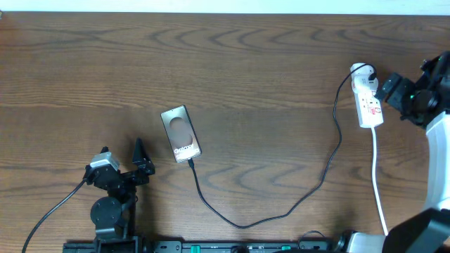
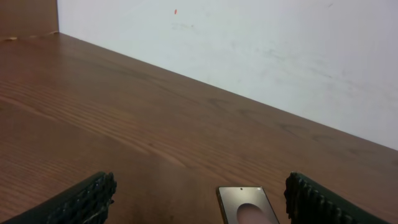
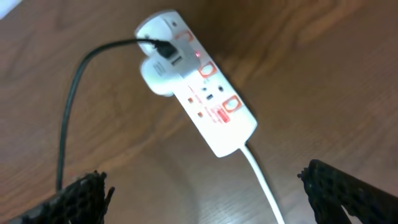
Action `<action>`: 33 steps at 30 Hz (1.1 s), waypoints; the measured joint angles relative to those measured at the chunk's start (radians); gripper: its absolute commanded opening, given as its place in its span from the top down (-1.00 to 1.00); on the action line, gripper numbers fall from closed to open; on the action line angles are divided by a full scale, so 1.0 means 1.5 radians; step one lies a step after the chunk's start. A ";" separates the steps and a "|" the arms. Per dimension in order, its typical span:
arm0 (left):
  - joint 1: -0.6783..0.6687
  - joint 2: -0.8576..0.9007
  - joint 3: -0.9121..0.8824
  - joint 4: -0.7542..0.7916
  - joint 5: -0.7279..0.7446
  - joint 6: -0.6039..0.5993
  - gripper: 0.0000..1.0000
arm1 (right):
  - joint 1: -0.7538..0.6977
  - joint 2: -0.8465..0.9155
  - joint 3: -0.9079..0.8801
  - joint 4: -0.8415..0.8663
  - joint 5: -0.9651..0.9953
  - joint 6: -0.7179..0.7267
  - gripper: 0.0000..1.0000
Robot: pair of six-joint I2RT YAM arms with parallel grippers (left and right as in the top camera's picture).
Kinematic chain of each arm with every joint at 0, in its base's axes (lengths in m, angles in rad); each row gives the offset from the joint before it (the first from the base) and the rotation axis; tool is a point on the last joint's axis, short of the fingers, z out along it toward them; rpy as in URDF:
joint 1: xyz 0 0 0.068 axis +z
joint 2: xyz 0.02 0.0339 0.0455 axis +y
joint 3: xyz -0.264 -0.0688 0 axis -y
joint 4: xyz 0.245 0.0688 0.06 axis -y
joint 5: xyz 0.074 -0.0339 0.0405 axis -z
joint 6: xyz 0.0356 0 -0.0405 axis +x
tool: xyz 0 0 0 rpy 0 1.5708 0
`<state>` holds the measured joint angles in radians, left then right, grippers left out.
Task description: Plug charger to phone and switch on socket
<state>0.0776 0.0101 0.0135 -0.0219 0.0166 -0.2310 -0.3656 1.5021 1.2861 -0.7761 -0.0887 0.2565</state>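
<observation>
The phone [image 1: 181, 133] lies flat near the table's middle, screen up, with the black charger cable [image 1: 281, 211] plugged into its lower end; its top edge shows in the left wrist view [image 2: 247, 205]. The cable loops right and up to the white adapter [image 1: 363, 71] seated in the socket [image 1: 369, 102], a white power strip with red markings. In the right wrist view the socket [image 3: 205, 99] carries the adapter [image 3: 163, 71] and a small red light shows beside it. My left gripper [image 1: 123, 154] is open and empty, left of the phone. My right gripper [image 3: 205, 193] is open, empty, beside the socket.
The socket's white cord [image 1: 378, 186] runs down toward the table's front edge at the right. A white wall [image 2: 249, 50] stands behind the table's far edge. The right arm [image 1: 429, 91] hangs over the table's right side.
</observation>
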 measured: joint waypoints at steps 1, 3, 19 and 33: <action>0.000 0.000 0.000 0.000 0.000 0.000 -0.78 | 0.004 -0.012 -0.016 0.016 0.000 0.000 -0.98; 0.000 0.000 0.001 -0.001 0.000 0.000 -0.78 | 0.017 -0.050 -0.066 0.070 0.001 0.001 -0.99; 0.000 0.000 0.003 -0.003 0.000 0.000 -0.78 | 0.114 -0.492 -0.577 0.451 0.000 -0.008 -0.99; 0.000 0.000 0.003 -0.004 0.000 0.000 -0.78 | 0.116 -0.791 -0.853 0.517 -0.003 -0.013 -0.98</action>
<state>0.0776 0.0101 0.0181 -0.0280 0.0162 -0.2310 -0.1909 0.3161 0.0063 -0.0006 -0.0937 0.2371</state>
